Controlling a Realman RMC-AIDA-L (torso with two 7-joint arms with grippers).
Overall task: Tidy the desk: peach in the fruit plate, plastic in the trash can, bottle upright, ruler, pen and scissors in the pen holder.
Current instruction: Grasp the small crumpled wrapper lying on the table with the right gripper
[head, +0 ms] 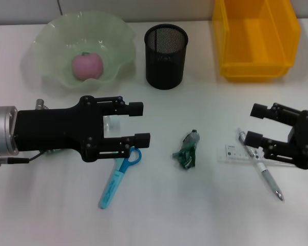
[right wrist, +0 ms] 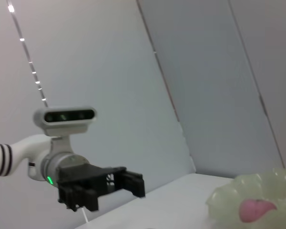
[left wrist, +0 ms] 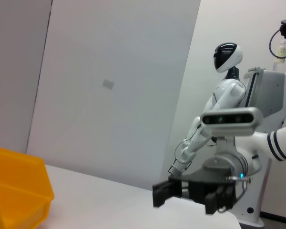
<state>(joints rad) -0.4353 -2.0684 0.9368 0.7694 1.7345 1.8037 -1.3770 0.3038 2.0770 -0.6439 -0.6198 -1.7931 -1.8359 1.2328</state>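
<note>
Peach (head: pixel 87 66) sits in the green fruit plate (head: pixel 51 41) at far left, so that step looks done. Left gripper (head: pixel 138 123) hovers over the surface (head: pixel 195 215) just in front of the plate, jaws spread, holding nothing. Bottle (head: pixel 109 122) is mostly hidden under it; cannot tell if upright. Blue-handled scissors (head: pixel 118 177) lie flat below the left gripper, ring end touching its lower finger in view. Mesh pen holder (head: pixel 166 50) stands at back centre, seemingly holding none of the tools. Crumpled green plastic (head: pixel 187 151) lies mid-surface, apart from everything. Yellow bin (head: pixel 256 38) at back right, probably the trash can, looks empty. Ruler (head: pixel 235 152) and pen (head: pixel 262 171) lie crossed beside the right gripper (head: pixel 255 124), which is released and empty, hovering near the right edge. Judgement: one step of six done. Open room in front and centre; pen holder and plate are close together.
</note>
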